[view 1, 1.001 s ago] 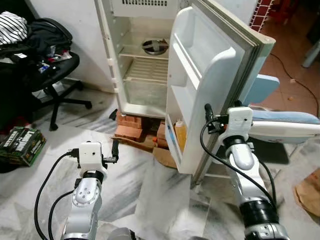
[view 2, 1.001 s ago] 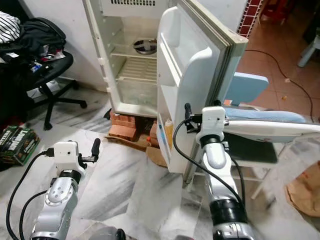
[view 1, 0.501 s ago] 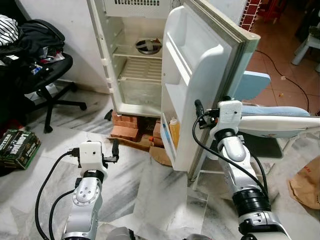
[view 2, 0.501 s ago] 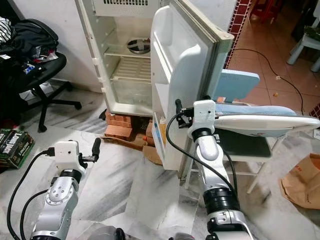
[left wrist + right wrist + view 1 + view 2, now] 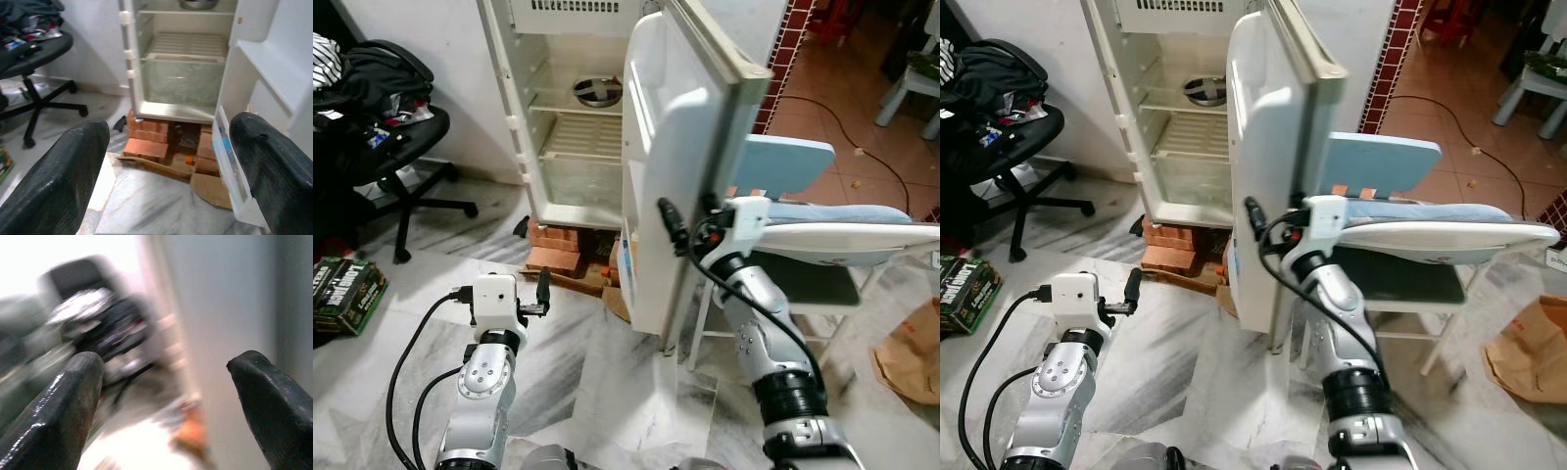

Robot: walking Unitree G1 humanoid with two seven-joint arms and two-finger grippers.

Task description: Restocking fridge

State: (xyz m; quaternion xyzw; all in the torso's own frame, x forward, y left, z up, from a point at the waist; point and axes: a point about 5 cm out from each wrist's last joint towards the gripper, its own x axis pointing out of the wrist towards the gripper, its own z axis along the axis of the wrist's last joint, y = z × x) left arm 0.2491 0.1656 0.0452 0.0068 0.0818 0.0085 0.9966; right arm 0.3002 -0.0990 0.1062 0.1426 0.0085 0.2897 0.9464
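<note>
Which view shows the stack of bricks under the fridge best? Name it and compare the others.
The left wrist view: the bricks sit near its centre, close and sharp, beneath the fridge. Both eye views show them smaller and farther off, partly hidden by the open door. In the blurred right wrist view they cannot be made out.

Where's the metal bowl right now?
In the eye views, the metal bowl sits on the fridge's top shelf, toward the back, ahead and left of the open door, above the wire shelf.
</note>
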